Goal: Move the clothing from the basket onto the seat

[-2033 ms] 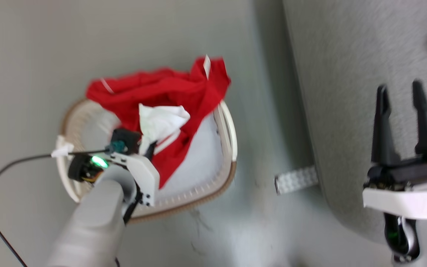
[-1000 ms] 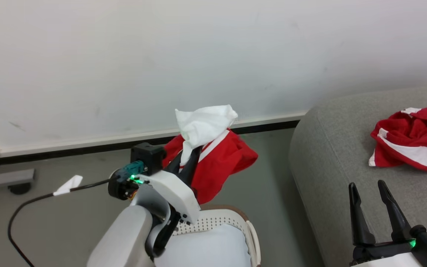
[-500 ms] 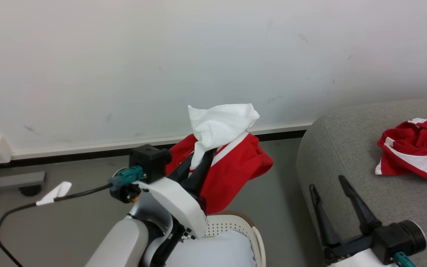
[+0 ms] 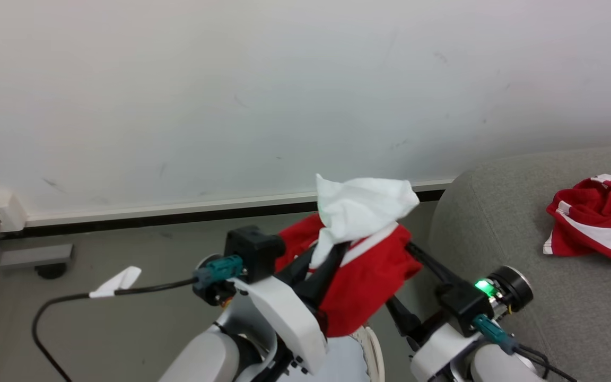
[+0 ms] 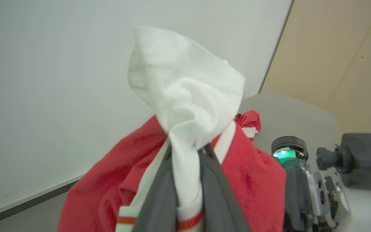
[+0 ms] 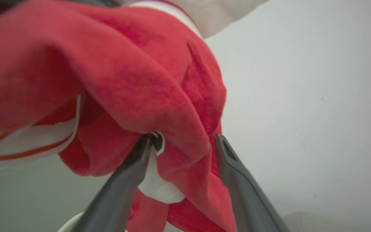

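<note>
Well, in the head view my left jaws are clamped on the clothing (image 4: pixel 361 281), and I hold it in the air above the basket (image 4: pixel 373 345), clear of the rim. The white sleeve (image 4: pixel 361 209) stands up past the pinch and the red body droops below it, so the bundle's long axis runs roughly up and down. The seat (image 4: pixel 496 228) lies to my right of the bundle. My right jaws point into the red cloth from that side, so my right arm is the one nearer the seat. A second red garment (image 4: pixel 594 220) lies farther along the seat, well apart from its rounded near edge, with bare grey cushion between.

Through the left wrist view, my fingers (image 5: pixel 159 203) press together on the sleeve with only cloth between them. The seat's rounded end shows beyond the bundle on the right, and my right gripper stands partly in front of it.

Through the right wrist view, my right jaws are spread, one finger on either side of a hanging red fold. A small white tag (image 6: pixel 156 187) rests against the left-hand finger (image 6: pixel 121 190). They straddle the cloth without pinching it.

I judge the next move to be a handover to my right jaws. The carry after that must go high enough for the drooping hem to pass the seat's edge without snagging there or on the basket rim.
</note>
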`<state>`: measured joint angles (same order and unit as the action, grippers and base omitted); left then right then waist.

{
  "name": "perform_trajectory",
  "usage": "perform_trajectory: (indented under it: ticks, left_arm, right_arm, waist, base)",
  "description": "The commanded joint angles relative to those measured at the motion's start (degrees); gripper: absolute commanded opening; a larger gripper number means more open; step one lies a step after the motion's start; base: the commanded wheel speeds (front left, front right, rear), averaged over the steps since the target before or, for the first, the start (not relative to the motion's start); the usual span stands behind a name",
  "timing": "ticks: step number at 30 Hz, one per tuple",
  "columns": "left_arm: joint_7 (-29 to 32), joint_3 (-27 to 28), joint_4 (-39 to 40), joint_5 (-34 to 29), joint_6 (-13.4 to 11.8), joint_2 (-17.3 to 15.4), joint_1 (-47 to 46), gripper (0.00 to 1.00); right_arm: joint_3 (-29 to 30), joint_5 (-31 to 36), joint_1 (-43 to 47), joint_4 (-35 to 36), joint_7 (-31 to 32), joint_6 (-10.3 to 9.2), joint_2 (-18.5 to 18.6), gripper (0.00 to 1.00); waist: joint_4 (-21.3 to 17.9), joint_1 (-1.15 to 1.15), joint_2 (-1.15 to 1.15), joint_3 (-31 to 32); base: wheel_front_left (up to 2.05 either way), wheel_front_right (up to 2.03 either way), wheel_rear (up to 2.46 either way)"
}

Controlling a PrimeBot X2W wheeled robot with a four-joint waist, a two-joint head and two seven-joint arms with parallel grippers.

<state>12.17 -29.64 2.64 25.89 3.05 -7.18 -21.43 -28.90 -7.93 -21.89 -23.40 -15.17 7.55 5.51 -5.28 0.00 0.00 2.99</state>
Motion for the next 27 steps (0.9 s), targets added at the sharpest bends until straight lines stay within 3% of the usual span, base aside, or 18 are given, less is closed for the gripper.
perform_trajectory:
  ticks: [1,9,10,11,12,13,15,17,27]
  left_arm:
    - [0.2,-0.4,0.4,0.5,0.3,0.2,0.8,0.0]
    - [0.5,-2.5,-0.4,1.5,0.7,1.1,1.2,0.0]
    - [0.4,-2.5,-0.6,1.5,0.5,1.0,1.3,0.0]
    - [0.2,-2.4,-0.8,1.4,0.5,0.9,1.4,0.0]
    - [-0.1,-2.4,-1.0,1.3,0.4,0.8,1.5,0.0]
    - [-0.3,-2.4,-1.1,1.3,0.3,0.8,1.6,0.0]
    - [-0.6,-2.2,-1.4,1.3,0.1,0.5,1.8,0.38]
    - [-1.1,-1.9,-1.6,0.8,-0.2,0.2,1.9,1.0]
    - [-3.0,-2.0,-3.6,-0.4,-0.9,-0.7,2.6,1.0]
  right_arm:
    - [-1.3,-1.2,-2.0,-1.7,0.0,-0.13,0.0,1.0]
    - [-6.8,-5.9,-7.8,-6.1,0.0,-0.13,-1.3,1.0]
    - [-7.4,-7.0,-7.9,-6.4,0.0,-0.13,-1.4,0.85]
    - [-8.2,-8.3,-7.9,-6.8,0.0,-0.13,-1.5,0.17]
    - [-9.0,-9.1,-8.1,-7.0,0.0,-0.13,-1.5,0.0]
    - [-9.7,-10.3,-8.3,-7.2,0.0,-0.13,-1.5,0.0]
    - [-10.7,-11.9,-8.8,-7.2,0.0,-0.13,-0.9,0.0]
    - [-10.6,-13.0,-8.8,-7.1,0.0,-0.13,-0.4,0.0]
    - [-4.2,-15.7,-7.7,-5.3,0.0,-0.13,0.1,0.0]
  waist:
    - [0.1,0.0,0.0,0.1]
    - [1.2,0.0,0.0,0.3]
    - [1.3,0.0,0.0,0.3]
    - [1.4,0.0,0.0,0.4]
    - [1.5,0.0,0.0,0.5]
    - [1.5,0.0,0.0,0.5]
    - [1.6,0.0,0.0,0.5]
    - [1.6,0.0,0.0,0.6]
    - [0.8,0.0,0.0,0.6]
  base:
    - [0.0,0.0,0.0]
    - [0.0,0.0,0.0]
    - [0.0,0.0,0.0]
    - [0.0,0.0,0.0]
    - [0.0,0.0,0.0]
    - [0.0,0.0,0.0]
    - [0.0,0.0,0.0]
    - [0.0,0.0,0.0]
    - [0.0,0.0,0.0]
